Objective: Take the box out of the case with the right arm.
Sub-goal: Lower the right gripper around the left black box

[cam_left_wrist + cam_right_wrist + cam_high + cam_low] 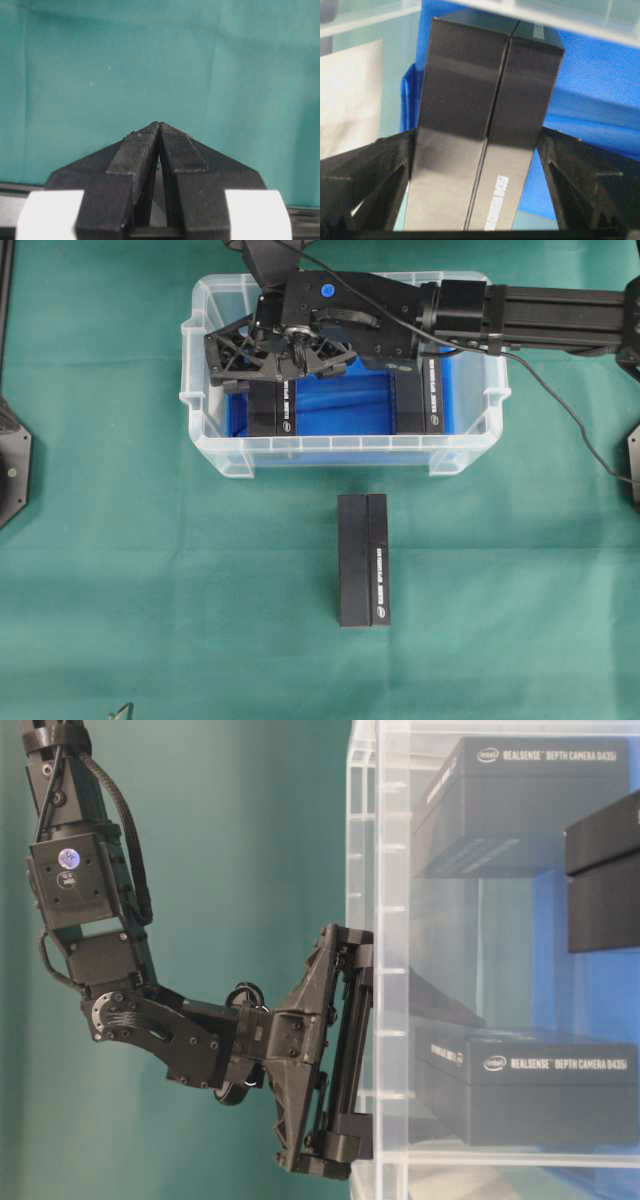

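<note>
My left jaws (159,131) are pressed tight together with nothing between them, over the green desk (120,570). In the upper middle of the overhead view sits the clear case (200,440) with its blue floor. At its left end stands a black box (272,410). My right jaws (277,352) are spread as wide as they go, one finger (370,175) on each side of that box, not squeezing it. Another black box (425,400) stands at the right end. A third box (363,560) lies on the desk below the case.

Clear case (200,400), blue-lined, on desk (150,590); black box (480,130) upright at left end inside, between spread jaws.
</note>
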